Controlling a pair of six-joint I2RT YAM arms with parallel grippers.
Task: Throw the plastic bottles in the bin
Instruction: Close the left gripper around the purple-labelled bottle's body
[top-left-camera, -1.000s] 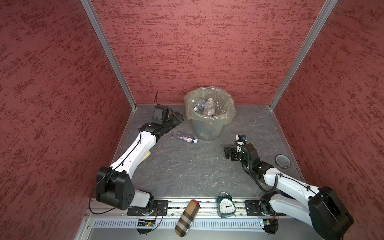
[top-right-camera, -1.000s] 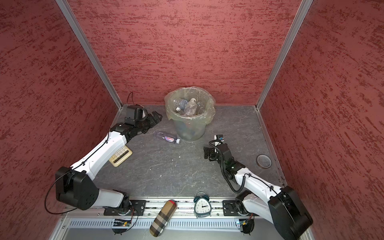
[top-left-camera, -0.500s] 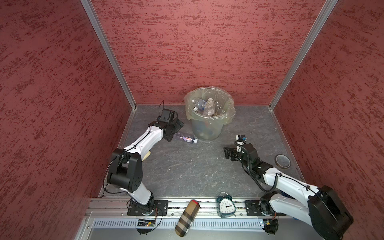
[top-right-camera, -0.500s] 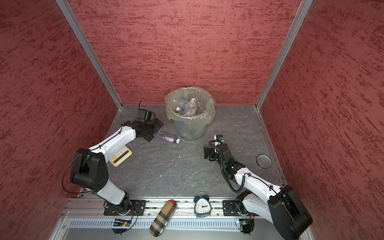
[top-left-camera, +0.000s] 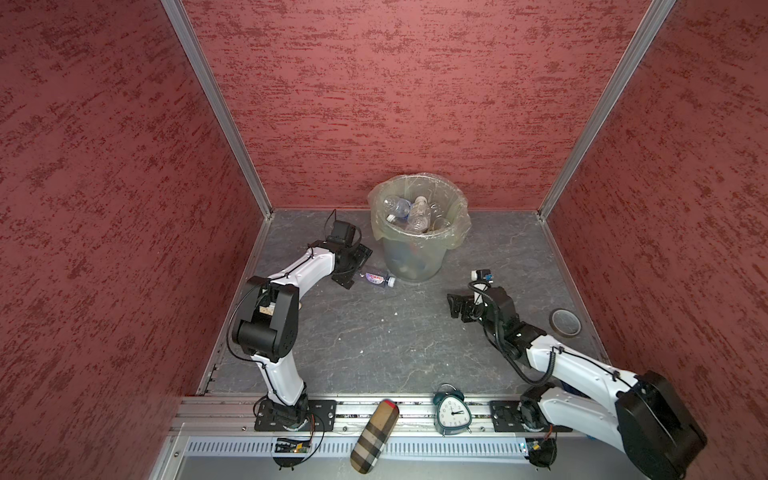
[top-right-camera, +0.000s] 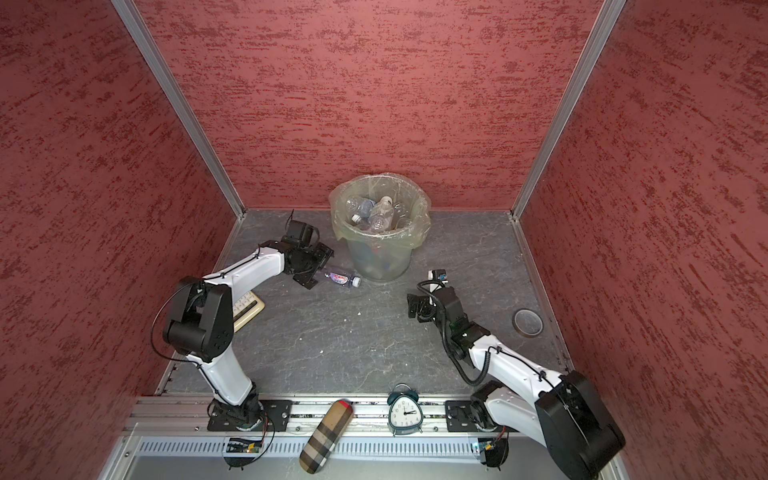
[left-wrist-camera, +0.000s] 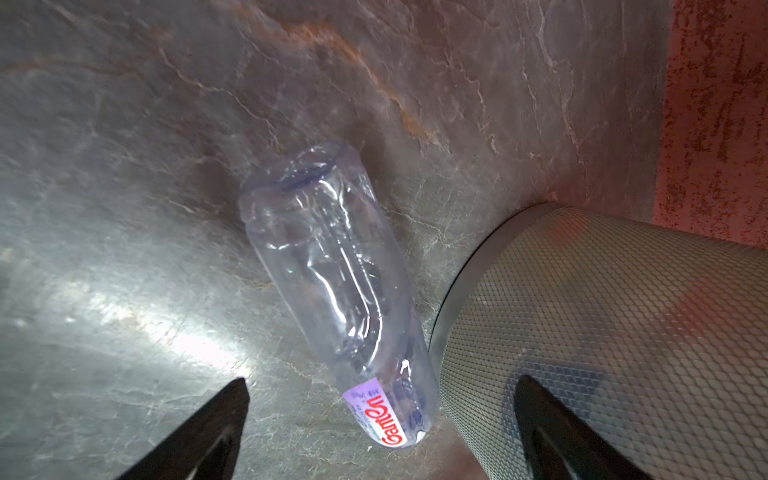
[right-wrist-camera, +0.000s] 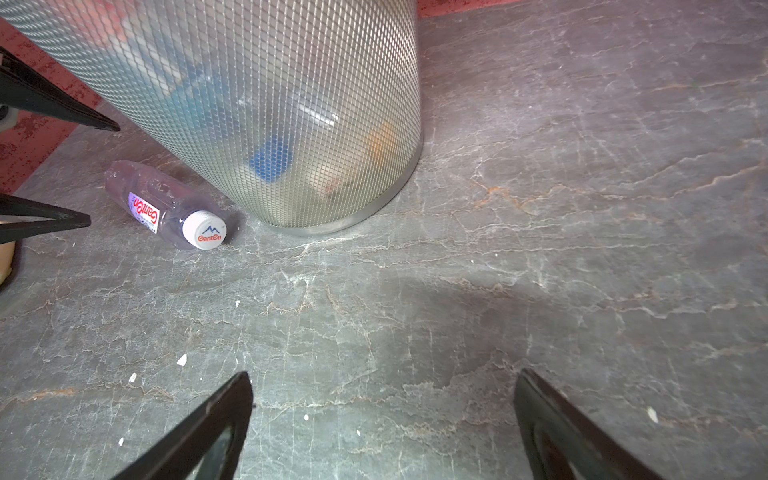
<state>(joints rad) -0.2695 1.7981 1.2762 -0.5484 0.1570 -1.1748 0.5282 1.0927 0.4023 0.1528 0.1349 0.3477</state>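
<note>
Enclosure walls (top-left-camera: 415, 104) were red and rough-textured on three sides, joined at the rear corners by aluminium posts (top-left-camera: 216, 108). The surface (top-left-camera: 374, 345) was grey and stone-patterned, with pale veins and a few white specks. A metal rail (top-left-camera: 415, 409) ran along its front edge and carried a plaid case (top-left-camera: 375, 436) and a teal alarm clock (top-left-camera: 452, 412) near its middle. A cream calculator (top-right-camera: 249, 309) lay near the left wall, partly hidden by the left arm (top-right-camera: 249, 266). A dark-rimmed round object (top-left-camera: 566, 322) lay near the right wall.

The bin (top-left-camera: 411, 257) stood upright at the rear centre, close to the back wall, lined with a yellowish translucent bag (top-left-camera: 459, 235) folded over its rim. Clear plastic bottles (top-left-camera: 417, 214) lay heaped inside, reaching near the rim.

One bottle (top-left-camera: 377, 279), purple label and white cap, lay on its side on the surface, cap end just beside the bin's base; contact could not be determined. The left tool (top-left-camera: 355, 268) was at the bottle's base end, fingers spread wide, gripping nothing. The right tool (top-left-camera: 457, 308) was low over bare surface, right of the bin and well apart from the bottle, fingers likewise spread and empty.
</note>
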